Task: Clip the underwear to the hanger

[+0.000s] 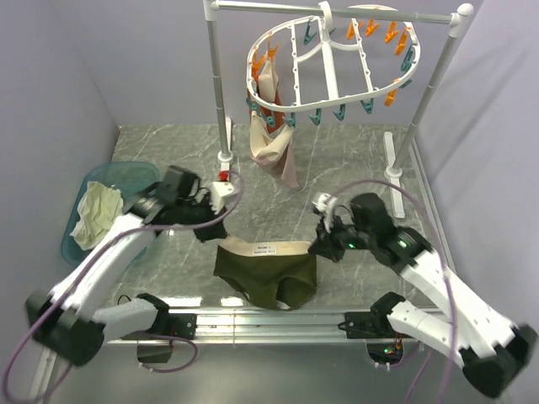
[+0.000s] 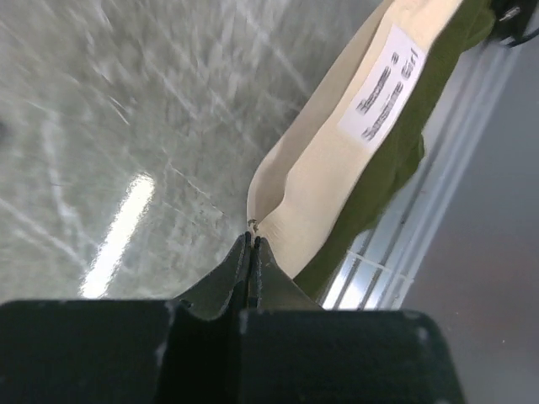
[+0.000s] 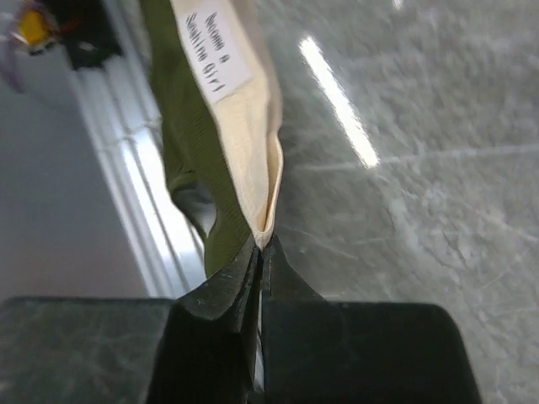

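Observation:
The olive-green underwear (image 1: 268,273) with its beige waistband and white label hangs stretched between both grippers, just above the table near the front rail. My left gripper (image 1: 214,236) is shut on the waistband's left corner; the left wrist view shows that corner of the underwear (image 2: 333,189) pinched at the left gripper's (image 2: 252,240) tips. My right gripper (image 1: 317,245) is shut on the right corner, where the underwear (image 3: 240,160) folds into the right gripper (image 3: 262,246). The white oval hanger (image 1: 328,63) with orange and teal clothespins hangs from the rail far behind.
Pinkish-beige and rust-red garments (image 1: 274,139) hang clipped at the hanger's left side. A white pole stand (image 1: 221,93) carries the rail. A teal basket (image 1: 109,206) with a cream-white cloth (image 1: 97,210) sits at the left. The metal rail (image 1: 269,320) runs along the front edge.

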`<action>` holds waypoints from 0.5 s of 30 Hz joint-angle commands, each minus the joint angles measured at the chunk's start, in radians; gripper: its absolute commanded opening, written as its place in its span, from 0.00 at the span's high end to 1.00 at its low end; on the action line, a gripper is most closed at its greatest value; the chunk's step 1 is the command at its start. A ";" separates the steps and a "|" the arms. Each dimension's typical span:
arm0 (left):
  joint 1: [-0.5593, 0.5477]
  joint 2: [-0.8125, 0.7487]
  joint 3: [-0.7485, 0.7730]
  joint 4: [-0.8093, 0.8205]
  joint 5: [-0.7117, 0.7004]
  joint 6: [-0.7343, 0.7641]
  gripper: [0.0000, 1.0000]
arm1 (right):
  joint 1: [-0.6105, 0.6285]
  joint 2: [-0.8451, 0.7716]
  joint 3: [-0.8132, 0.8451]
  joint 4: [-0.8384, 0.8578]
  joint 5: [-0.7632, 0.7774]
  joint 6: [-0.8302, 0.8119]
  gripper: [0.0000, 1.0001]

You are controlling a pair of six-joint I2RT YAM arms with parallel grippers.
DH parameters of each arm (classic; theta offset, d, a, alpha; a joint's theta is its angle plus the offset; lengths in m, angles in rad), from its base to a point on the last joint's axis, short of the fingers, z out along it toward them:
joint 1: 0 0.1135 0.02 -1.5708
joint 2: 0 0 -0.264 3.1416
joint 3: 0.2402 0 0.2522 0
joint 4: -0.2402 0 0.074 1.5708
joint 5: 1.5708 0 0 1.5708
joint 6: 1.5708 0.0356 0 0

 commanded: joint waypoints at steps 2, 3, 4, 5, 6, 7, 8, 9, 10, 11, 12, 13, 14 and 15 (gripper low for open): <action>-0.030 0.183 -0.093 0.274 -0.115 -0.107 0.99 | -0.011 0.237 0.019 0.084 0.240 -0.017 1.00; -0.031 0.226 -0.102 0.373 -0.132 -0.121 0.99 | -0.015 0.258 0.013 0.101 0.270 -0.032 1.00; -0.031 0.246 -0.113 0.419 -0.146 -0.137 0.99 | -0.018 0.289 0.003 0.121 0.298 -0.047 1.00; -0.031 0.264 -0.130 0.464 -0.158 -0.167 1.00 | -0.022 0.301 -0.023 0.163 0.331 -0.073 1.00; -0.030 0.300 -0.137 0.514 -0.167 -0.183 1.00 | -0.025 0.312 -0.036 0.184 0.360 -0.084 1.00; -0.030 0.318 -0.145 0.594 -0.172 -0.198 1.00 | -0.029 0.330 -0.057 0.201 0.376 -0.101 1.00; -0.030 0.337 -0.157 0.639 -0.180 -0.238 0.99 | -0.031 0.337 -0.068 0.242 0.393 -0.100 1.00; -0.030 0.370 -0.162 0.673 -0.196 -0.255 1.00 | -0.034 0.343 -0.074 0.259 0.405 -0.097 1.00; -0.028 0.387 -0.167 0.738 -0.207 -0.272 0.99 | -0.038 0.355 -0.083 0.274 0.410 -0.098 1.00; -0.028 0.403 -0.171 0.763 -0.212 -0.299 1.00 | -0.038 0.364 -0.085 0.297 0.417 -0.095 1.00; -0.021 0.432 -0.173 0.785 -0.212 -0.309 1.00 | -0.043 0.375 -0.086 0.306 0.428 -0.092 1.00; -0.019 0.447 -0.173 0.817 -0.200 -0.322 1.00 | -0.045 0.398 -0.083 0.314 0.431 -0.087 1.00; -0.017 0.461 -0.173 0.825 -0.192 -0.327 0.99 | -0.048 0.410 -0.080 0.314 0.437 -0.084 1.00; -0.014 0.487 -0.168 0.832 -0.181 -0.329 0.99 | -0.046 0.426 -0.076 0.314 0.447 -0.077 0.93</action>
